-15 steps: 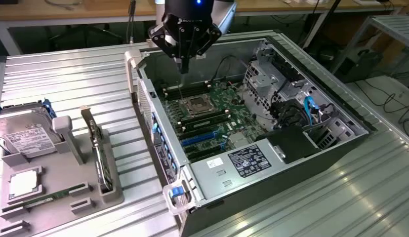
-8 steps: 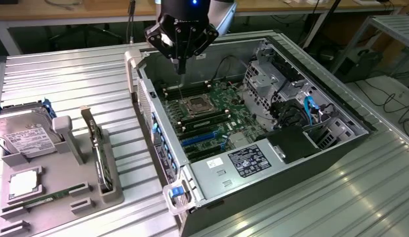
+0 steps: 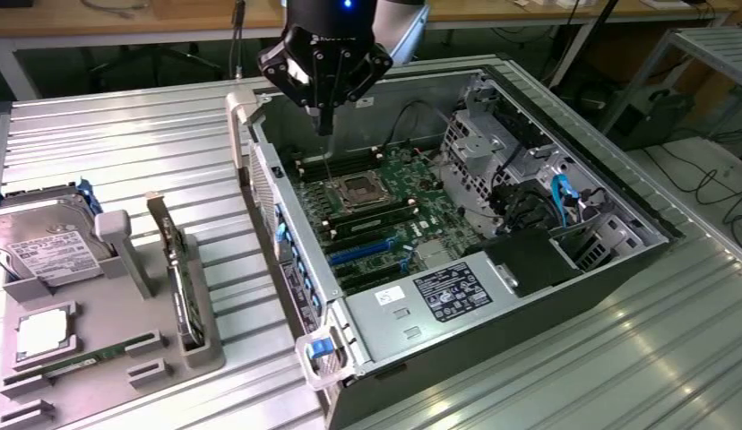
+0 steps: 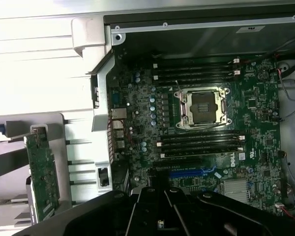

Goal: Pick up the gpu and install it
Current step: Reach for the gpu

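Pincer: the pincer [image 3: 325, 124] hangs over the open computer case [image 3: 389, 315], above the motherboard [image 4: 255, 128] near the CPU socket [image 4: 204, 108]. Its fingertips look pressed together, with nothing between them.
Gpu: the gpu [image 3: 177, 269] [image 4: 42, 172] stands on edge in a grey holder [image 3: 202, 348] on the bench [image 3: 132, 143]. It is beside the case on the exterior view's left and well apart from the pincer.
Case: lies on its side with the board exposed.
Hard drive: the hard drive [image 3: 42, 246] rests in the same holder, on the gpu's far side from the case.
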